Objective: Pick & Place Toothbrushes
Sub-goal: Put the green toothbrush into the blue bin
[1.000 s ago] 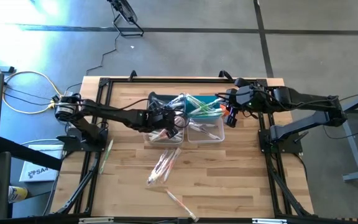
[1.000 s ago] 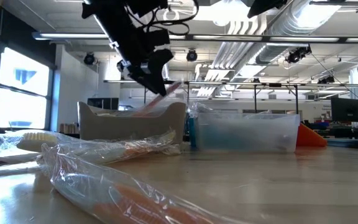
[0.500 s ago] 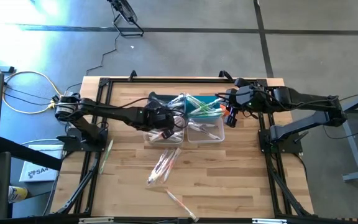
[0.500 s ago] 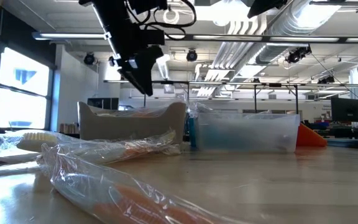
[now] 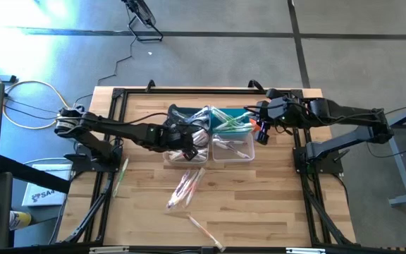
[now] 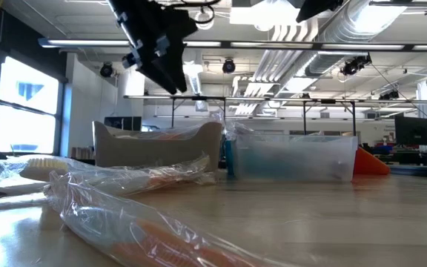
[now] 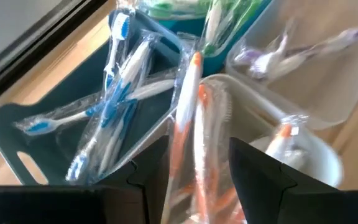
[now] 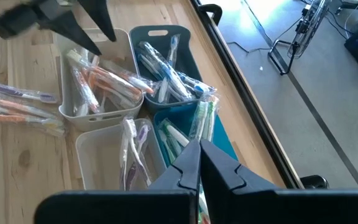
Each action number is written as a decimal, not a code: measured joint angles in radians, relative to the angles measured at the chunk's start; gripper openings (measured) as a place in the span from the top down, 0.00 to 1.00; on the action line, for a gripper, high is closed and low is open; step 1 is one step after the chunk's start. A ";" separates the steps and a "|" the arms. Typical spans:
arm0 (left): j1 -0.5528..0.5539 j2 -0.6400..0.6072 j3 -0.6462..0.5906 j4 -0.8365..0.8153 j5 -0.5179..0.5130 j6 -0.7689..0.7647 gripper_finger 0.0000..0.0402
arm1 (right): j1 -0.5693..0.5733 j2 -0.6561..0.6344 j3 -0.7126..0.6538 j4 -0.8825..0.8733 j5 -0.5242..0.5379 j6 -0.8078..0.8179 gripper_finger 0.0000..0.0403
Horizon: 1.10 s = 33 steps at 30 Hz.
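Left tool hung spread apart and empty over the pale plastic bin of orange-handled wrapped toothbrushes; right tool sat clenched shut, nothing in it.

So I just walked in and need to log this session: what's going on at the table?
A two-armed robot is sorting wrapped toothbrushes by colour into small bins. The left gripper hovers open and empty over the pale bin of orange-handled brushes. The right gripper waits shut beside the bins, over the teal bin of green brushes. Blue brushes lie in the dark bin. More loose toothbrushes are still on the table.
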<state>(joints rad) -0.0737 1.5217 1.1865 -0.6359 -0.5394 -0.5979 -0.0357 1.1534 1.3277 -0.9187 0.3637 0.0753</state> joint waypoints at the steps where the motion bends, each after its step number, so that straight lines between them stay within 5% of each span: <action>1: -0.003 -0.011 0.000 -0.002 -0.002 -0.017 0.61 | 0.000 0.000 0.000 -0.002 0.000 0.000 0.99; 7: -0.048 -0.076 0.000 -0.028 0.011 -0.159 0.61 | 0.000 0.000 0.000 -0.013 0.000 0.000 0.99; 12: -0.076 -0.114 0.000 -0.068 0.122 -0.312 0.61 | 0.000 0.000 0.000 -0.017 -0.002 -0.001 0.99; 26: -0.222 -0.096 0.000 -0.426 0.319 -0.801 0.61 | 0.000 0.000 0.000 -0.021 -0.007 0.001 0.99; 33: -0.295 -0.098 0.000 -0.609 0.392 -0.940 0.75 | 0.000 0.000 0.000 0.000 -0.007 0.009 0.99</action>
<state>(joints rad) -0.3686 1.4242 1.1862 -1.2448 -0.1472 -1.5378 -0.0357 1.1534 1.3277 -0.9190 0.3565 0.0844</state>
